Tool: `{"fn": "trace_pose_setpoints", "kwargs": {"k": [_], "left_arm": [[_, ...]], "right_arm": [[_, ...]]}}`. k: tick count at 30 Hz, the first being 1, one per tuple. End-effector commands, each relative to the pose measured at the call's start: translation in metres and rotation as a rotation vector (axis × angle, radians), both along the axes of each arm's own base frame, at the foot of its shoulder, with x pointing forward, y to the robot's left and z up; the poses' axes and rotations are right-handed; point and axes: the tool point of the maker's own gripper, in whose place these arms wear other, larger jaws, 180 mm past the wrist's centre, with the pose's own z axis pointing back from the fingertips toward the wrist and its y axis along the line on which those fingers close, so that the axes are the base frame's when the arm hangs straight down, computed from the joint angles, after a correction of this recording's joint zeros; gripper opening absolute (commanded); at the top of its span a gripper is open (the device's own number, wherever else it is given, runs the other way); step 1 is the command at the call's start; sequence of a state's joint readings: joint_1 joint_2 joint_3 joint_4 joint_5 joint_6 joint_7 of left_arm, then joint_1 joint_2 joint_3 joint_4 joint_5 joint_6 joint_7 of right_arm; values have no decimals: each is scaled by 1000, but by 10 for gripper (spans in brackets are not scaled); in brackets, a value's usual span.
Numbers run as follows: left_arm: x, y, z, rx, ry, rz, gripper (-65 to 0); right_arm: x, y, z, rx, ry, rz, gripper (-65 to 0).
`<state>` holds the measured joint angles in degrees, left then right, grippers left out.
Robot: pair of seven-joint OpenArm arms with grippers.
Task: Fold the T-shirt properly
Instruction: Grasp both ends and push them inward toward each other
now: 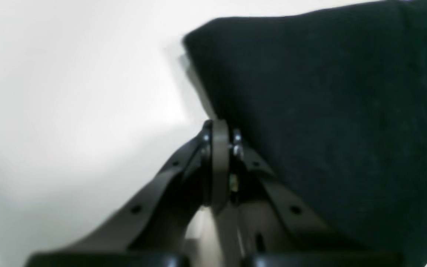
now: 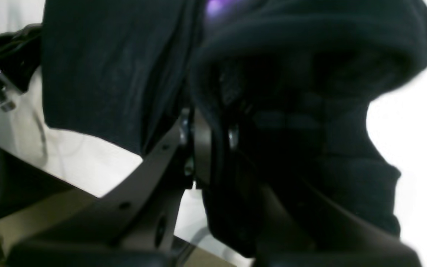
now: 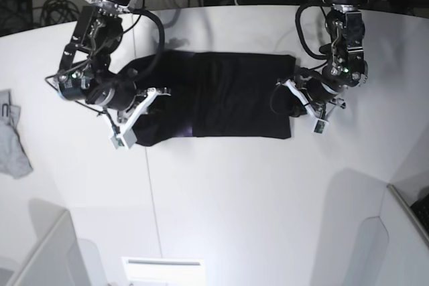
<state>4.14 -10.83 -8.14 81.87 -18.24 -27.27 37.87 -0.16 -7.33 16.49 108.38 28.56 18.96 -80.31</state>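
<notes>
1. Surface: a white table (image 3: 221, 199), curved along its far edge, with dark cables and equipment seen beyond that edge.
2. T-shirt (image 3: 221, 102): black, laid as a wide band across the far middle of the table. It lies flat toward the right edge and is bunched and raised toward the left edge. A trace of purple print is seen in the right wrist view.
3. Right gripper (image 2: 206, 142): placed at the bunched end of the shirt, nearer the table's left edge. Its jaws are nearly together, and black cloth is seen gathered between and over them, so a pinch on the shirt is judged.
4. Left gripper (image 1: 221, 139): placed at the shirt's other end, toward the right edge. Its jaws are pressed together at the cloth's border; whether any cloth is caught between them cannot be told.
5. Small grey cloth (image 3: 13, 142): left at the table's left edge, well apart from the shirt.
6. Step in hand: a fold of one end is judged to be under way, the bunched end being lifted.
7. Next move: the pinched end would need to be carried over the flat part and laid down squarely, edges matched.
8. Containers: none is seen on the table.
</notes>
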Motion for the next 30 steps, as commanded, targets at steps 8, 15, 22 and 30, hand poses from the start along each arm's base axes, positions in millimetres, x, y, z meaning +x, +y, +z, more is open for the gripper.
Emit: {"fn": "trace_pose_setpoints", "kwargs": {"k": [8,15,22,30], "left_arm": [[-17,-6,-17,40,96,-34,-650],[-20,-27,-23,44,117,-51,-650],[-20,-29,-23,40,120,-51,-650],[-20,-59,-23,-12,120,-69,-650]], "right_arm": [[5,19,28,118,-106,27,-650],[1,32,37,215,-126,52,-650],[3,36,42,243,-144,53,-650],[2,48,55,330,-172,78,-650]]}}
